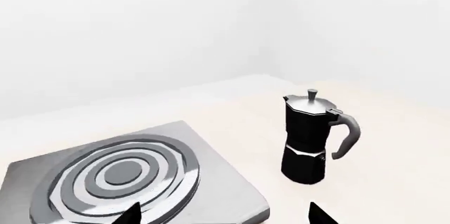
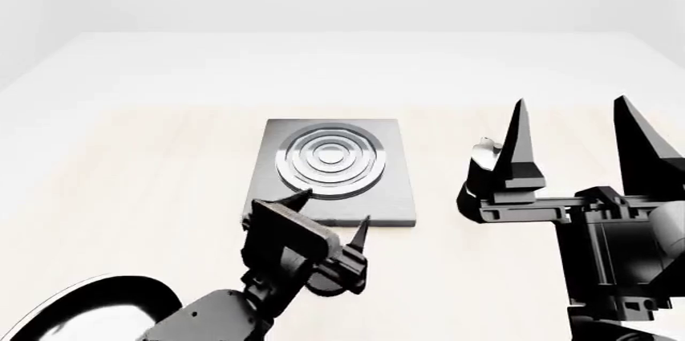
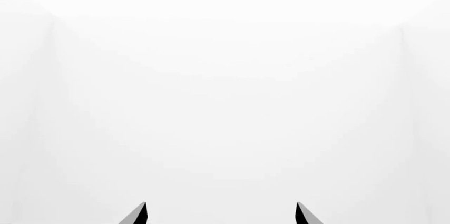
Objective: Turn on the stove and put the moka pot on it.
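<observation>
Table [image 2: 128,156]: pale, fills the head view. Stove [image 2: 332,168]: centre of the head view, flat on the table, rings bare. Right tool [image 2: 573,136]: right side, raised, fingers spread, empty. Left tool [image 2: 332,217]: low centre, fingers parted, empty, near the stove's front edge. Moka pot [image 1: 309,137]: upright on the table right of the stove, apart from it.

Bright, even, washed-out render lighting; faint shadows, sharp focus, glossy glare on the stove [image 2: 330,166] rings.
</observation>
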You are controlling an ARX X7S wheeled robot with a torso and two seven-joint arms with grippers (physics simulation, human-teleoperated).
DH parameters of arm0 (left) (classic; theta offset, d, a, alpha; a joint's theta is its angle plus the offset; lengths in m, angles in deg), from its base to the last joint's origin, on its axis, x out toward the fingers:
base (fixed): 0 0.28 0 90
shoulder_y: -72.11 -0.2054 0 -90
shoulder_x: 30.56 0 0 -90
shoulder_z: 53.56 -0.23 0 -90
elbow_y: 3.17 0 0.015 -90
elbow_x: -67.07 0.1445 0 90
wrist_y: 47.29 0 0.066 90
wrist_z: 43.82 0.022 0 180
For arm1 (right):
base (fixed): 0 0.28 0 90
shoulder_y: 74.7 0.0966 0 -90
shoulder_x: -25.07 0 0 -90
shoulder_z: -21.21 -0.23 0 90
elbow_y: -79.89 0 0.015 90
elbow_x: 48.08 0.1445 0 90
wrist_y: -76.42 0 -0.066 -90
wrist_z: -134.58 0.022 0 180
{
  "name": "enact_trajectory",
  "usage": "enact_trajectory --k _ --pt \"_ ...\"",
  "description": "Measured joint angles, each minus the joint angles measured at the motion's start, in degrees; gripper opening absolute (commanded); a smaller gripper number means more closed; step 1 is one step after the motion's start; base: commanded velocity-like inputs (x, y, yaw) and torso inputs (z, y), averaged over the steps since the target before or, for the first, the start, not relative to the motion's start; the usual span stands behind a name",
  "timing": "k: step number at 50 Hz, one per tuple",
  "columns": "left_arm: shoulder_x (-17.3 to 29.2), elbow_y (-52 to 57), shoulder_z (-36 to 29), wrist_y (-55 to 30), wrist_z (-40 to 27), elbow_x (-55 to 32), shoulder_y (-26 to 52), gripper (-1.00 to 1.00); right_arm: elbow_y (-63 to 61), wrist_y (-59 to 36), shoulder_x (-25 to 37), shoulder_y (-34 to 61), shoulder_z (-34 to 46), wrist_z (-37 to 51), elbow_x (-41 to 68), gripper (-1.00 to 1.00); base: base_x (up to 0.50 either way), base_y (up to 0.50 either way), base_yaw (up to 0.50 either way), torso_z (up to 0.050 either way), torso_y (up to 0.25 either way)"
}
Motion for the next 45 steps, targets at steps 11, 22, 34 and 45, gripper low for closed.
enact_trajectory --k 11,22,34,45 --pt "7.31 12.67 5.6 7.4 -10.62 10.07 -3.04 1.0 0.24 -0.08 0.2 0.15 0.09 0.15 0.05 1.0 0.0 0.0 0.0 0.0 0.0" --pt "14.71 25.67 10.27 9.94 -19.84 19.25 -6.11 1.0 1.61 -0.32 0.3 0.6 0.15 0.31 0.07 1.0 0.0 0.0 0.0 0.0 0.0" --pt "21.19 37.08 13.84 9.49 -26.35 25.07 -8.9 1.0 4.57 -0.63 0.25 1.23 0.62 0.29 -0.25 1.0 0.0 0.0 0.0 0.0 0.0" --pt "25.53 44.74 16.28 7.6 -30.01 27.52 -10.24 1.0 9.01 0.12 -0.22 1.68 0.97 -0.26 -0.34 1.0 0.0 0.0 0.0 0.0 0.0"
